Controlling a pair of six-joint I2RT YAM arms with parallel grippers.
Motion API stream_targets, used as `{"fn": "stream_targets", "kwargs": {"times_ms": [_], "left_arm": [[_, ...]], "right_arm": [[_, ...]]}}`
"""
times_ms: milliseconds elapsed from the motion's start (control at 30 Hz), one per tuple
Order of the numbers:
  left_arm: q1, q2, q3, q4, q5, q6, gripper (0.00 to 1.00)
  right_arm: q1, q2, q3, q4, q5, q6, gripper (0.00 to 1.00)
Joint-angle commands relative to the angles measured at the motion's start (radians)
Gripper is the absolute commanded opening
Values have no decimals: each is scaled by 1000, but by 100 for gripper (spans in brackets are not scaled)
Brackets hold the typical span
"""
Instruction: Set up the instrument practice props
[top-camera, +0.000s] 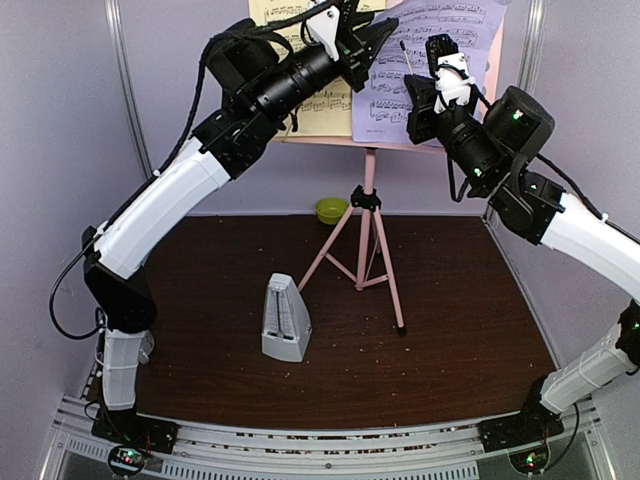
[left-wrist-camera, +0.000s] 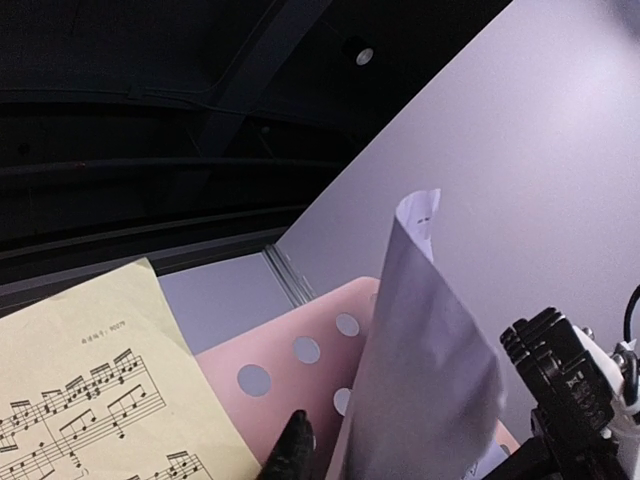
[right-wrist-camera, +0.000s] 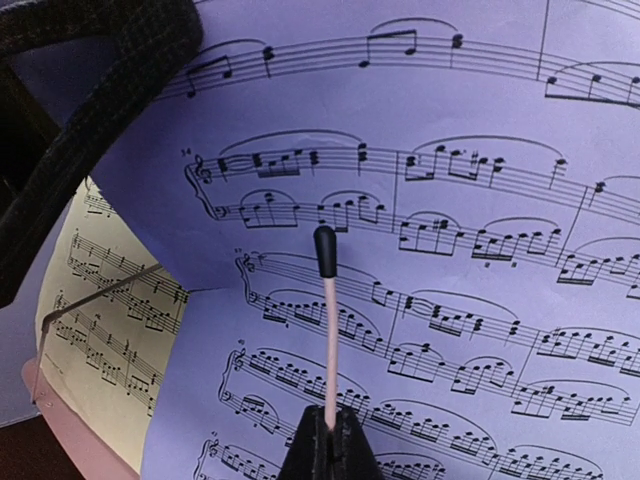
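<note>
The pink tripod music stand (top-camera: 368, 220) stands mid-table. Its perforated desk (left-wrist-camera: 280, 390) carries the yellow sheet (top-camera: 322, 108) at left and the lavender sheet (top-camera: 450, 25) at right. My left gripper (top-camera: 357, 45) is up at the lavender sheet's left edge, which curls forward (left-wrist-camera: 430, 360). One black fingertip (left-wrist-camera: 292, 445) shows beside it and the other is hidden behind the paper. My right gripper (right-wrist-camera: 330, 425) is shut on the stand's thin pink page-holder rod (right-wrist-camera: 327, 330) with a black tip, in front of the lavender sheet (right-wrist-camera: 480, 200). The pale-grey metronome (top-camera: 286, 320) stands on the table, left of the stand.
A lime-green bowl (top-camera: 331, 210) sits at the back of the brown table behind the tripod legs. A second wire holder (right-wrist-camera: 100, 292) lies across the yellow sheet (right-wrist-camera: 100, 340). Lavender walls enclose the table on three sides. The two grippers are close together at the desk.
</note>
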Motion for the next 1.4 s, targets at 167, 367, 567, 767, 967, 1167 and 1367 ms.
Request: {"fn": "stream_targets", "kwargs": {"times_ms": [167, 367, 567, 767, 967, 1167, 1367], "left_arm": [[-23, -58, -26, 41, -27, 39, 29], [-28, -93, -71, 42, -41, 38, 33], [-29, -125, -107, 45, -52, 34, 38], [-45, -197, -194, 42, -87, 53, 52], [-55, -357, -419, 92, -148, 32, 55], [-56, -517, -664, 156, -184, -26, 55], [-56, -648, -882, 193, -269, -45, 57]], "right_arm": [[-10, -3, 4, 27, -15, 17, 0], [-14, -4, 6, 27, -6, 22, 2], [-15, -8, 4, 19, -2, 23, 12], [-16, -21, -3, 19, 0, 23, 22], [-17, -90, -14, -18, -19, 68, 43], [-22, -196, -33, -120, 18, 139, 61], [-134, -350, -76, -348, -88, 355, 67]]}}
